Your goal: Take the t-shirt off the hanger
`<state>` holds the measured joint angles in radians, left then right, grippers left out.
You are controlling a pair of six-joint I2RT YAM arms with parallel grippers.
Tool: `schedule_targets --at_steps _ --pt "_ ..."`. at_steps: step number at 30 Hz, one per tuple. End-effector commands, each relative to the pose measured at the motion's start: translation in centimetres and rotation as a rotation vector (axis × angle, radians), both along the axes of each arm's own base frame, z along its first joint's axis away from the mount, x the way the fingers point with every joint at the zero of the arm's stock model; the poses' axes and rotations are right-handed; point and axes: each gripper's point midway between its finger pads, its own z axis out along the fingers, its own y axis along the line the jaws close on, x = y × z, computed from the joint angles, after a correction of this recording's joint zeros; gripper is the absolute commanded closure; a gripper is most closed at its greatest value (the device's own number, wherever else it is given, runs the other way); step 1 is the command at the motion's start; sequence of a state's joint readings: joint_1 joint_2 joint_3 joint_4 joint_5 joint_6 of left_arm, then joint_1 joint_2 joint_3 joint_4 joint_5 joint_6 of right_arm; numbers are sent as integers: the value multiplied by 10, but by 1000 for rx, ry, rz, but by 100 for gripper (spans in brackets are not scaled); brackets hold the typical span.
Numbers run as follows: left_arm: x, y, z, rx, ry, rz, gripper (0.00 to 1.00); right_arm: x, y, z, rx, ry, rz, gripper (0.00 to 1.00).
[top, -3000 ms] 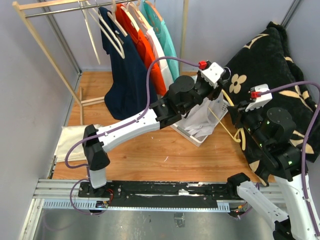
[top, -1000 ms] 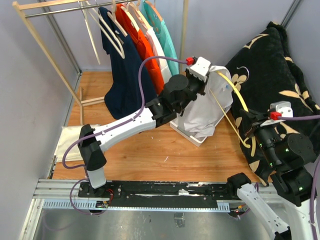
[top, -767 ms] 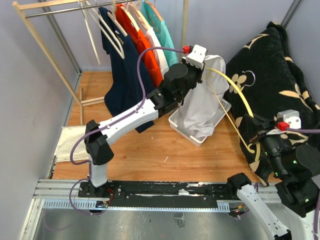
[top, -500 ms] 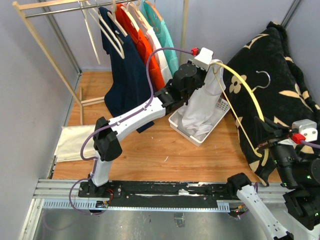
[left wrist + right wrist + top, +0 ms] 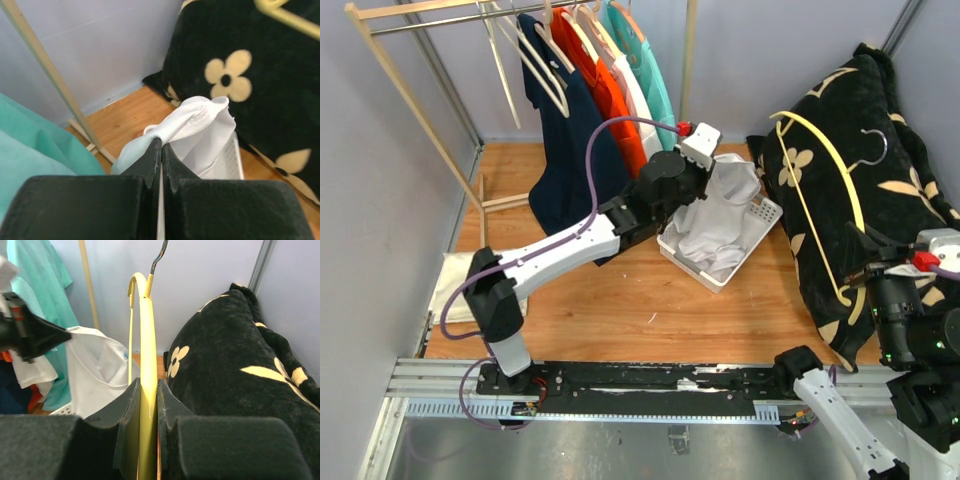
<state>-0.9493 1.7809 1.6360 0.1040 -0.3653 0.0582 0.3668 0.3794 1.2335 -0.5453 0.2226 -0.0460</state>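
The white t-shirt (image 5: 717,212) hangs crumpled over the white basket (image 5: 761,215), off the hanger. My left gripper (image 5: 707,168) is shut on a bunched fold of the t-shirt (image 5: 192,122) right at the left gripper's (image 5: 161,144) tips. The yellow hanger (image 5: 817,195) stands apart from the shirt, in front of the black blanket, with my right gripper (image 5: 866,272) shut on its lower end. In the right wrist view the hanger (image 5: 147,325) rises straight up from between the right gripper's (image 5: 148,385) jaws, bare, and the t-shirt (image 5: 97,365) shows to its left.
A wooden rack (image 5: 415,15) at the back left carries navy (image 5: 565,150), orange (image 5: 610,95), white and teal (image 5: 650,70) shirts. A black blanket with cream flowers (image 5: 880,130) fills the right side. A cream cloth (image 5: 455,285) lies on the wooden floor at the left.
The right gripper pulled the hanger away to the right, and it has come out of the t-shirt. The left gripper came down towards the basket, and the shirt has slumped over it.
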Motion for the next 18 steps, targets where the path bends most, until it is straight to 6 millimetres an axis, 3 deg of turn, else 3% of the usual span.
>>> schedule_targets --at_steps 1,8,11,18 --pt "-50 5 91 -208 -126 -174 100 11 -9 20 49 -48 -70 99" --pt "-89 0 155 -264 -201 -319 100 15 -22 18 84 -48 -150 99" --pt "-91 -2 179 -282 -231 -333 100 14 -26 18 87 -49 -170 99" --pt "-81 -14 209 -272 -270 -326 100 9 -30 19 91 -59 -183 99"
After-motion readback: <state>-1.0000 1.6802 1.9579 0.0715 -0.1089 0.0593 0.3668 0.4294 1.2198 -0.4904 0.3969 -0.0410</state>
